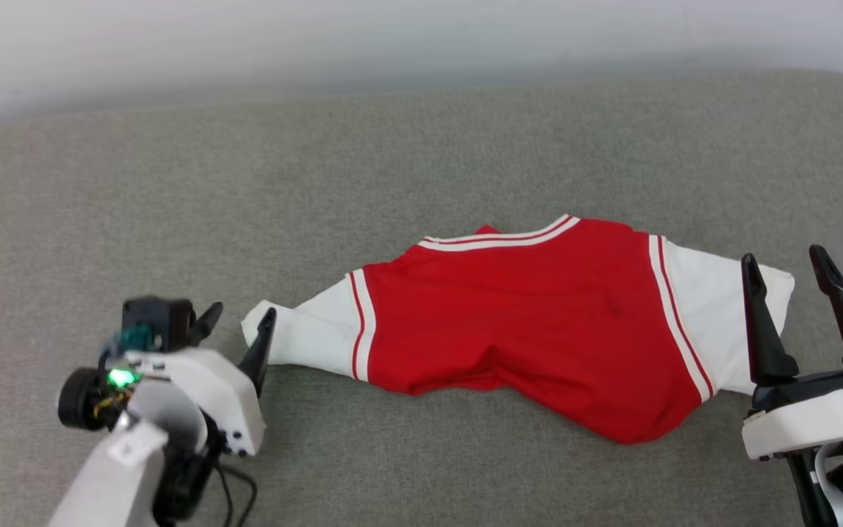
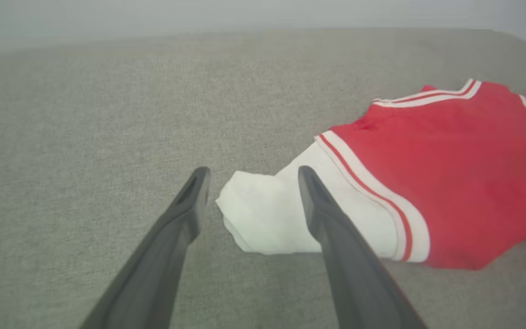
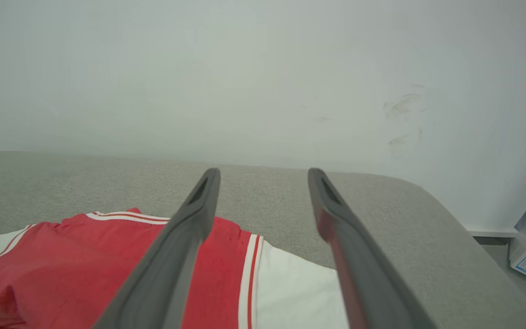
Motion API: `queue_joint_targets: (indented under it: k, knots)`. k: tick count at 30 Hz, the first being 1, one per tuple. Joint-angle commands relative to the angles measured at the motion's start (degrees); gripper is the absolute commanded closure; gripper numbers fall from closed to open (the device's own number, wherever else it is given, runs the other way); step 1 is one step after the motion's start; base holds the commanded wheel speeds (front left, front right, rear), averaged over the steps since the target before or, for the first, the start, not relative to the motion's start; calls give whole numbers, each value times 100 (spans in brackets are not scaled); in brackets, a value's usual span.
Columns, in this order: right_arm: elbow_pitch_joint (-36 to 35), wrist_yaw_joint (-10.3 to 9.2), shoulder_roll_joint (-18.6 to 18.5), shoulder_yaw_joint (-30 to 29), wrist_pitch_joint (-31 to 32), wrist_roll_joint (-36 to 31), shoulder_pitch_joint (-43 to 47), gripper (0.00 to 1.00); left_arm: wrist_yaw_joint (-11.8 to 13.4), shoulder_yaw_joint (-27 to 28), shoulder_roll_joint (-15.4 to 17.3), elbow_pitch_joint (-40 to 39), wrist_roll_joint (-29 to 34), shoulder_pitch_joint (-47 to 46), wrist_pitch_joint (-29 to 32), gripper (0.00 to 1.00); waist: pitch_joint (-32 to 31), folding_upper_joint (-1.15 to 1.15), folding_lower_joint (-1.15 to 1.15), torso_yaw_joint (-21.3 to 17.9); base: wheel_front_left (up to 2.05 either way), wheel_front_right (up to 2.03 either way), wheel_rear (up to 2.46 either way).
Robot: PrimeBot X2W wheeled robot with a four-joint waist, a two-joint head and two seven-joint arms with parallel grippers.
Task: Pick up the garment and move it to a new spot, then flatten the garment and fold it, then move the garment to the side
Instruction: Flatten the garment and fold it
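Grey cushion (image 1: 421,146) is carrying the shirt (image 1: 524,322) mid-frame. L gripper (image 1: 242,311), lower left, is gaping wide beside a white sleeve (image 1: 304,333); R gripper (image 1: 782,254), lower right, is gaping wide too.

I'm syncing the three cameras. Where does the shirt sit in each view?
Head view: shirt centre to right, on the cushion.
Left wrist view: right side; sleeve tip seen between the left end effector fingers.
Right wrist view: lower left, partly behind the right end effector.
Shared landmark: striped neckline.
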Motion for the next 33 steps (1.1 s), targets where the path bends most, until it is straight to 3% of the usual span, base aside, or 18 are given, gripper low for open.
queue_joint_targets:
  k: [1, 4, 8, 15, 19, 20, 21, 25, 33]
  knots:
    - [-48, -6, -20, 7, 9, 23, 71, 0, 60, -7, 77, 20, 18, -135, 218, 0, 146, 0, 0, -68, 0, 0, 0]
    - [-98, -6, -52, 49, 20, 26, 111, 0, 276, -71, 219, 132, 97, -408, 1036, 0, 319, 0, 0, -138, 0, 0, 0]
    - [-117, -6, -32, 84, -13, 34, 79, 0, 434, -182, 364, 294, 220, -638, 1680, 0, 518, 0, 0, -223, 0, 0, 0]
    - [-102, -6, 7, 134, -70, 16, 25, 0, 468, -391, 498, 677, 439, -759, 1970, 0, 746, 0, 0, -270, 0, 0, 0]
    - [-64, -6, 19, 165, -97, -3, -13, 0, 269, -715, 611, 994, 497, -517, 2438, 2, 782, 0, 0, -272, 0, 0, 0]
    - [-56, -6, 20, 168, -98, -7, -23, 0, 206, -787, 611, 1036, 459, -452, 2548, 55, 788, 0, 0, -269, 0, 0, 0]
    - [-53, -6, 18, 166, -103, -8, -35, 0, 149, -855, 608, 1070, 455, -411, 2628, 100, 793, 0, 0, -262, 0, 0, 0]
    - [-9, -6, 3, 136, -112, -23, -54, 0, 211, -847, 594, 1122, 469, -365, 2450, 100, 749, 0, 0, -211, 0, 0, 0]
    - [152, -6, -94, 103, -8, 35, 74, 0, 543, -239, 595, 775, 290, -553, 1483, 100, 377, 0, 0, -82, 0, 0, 0]
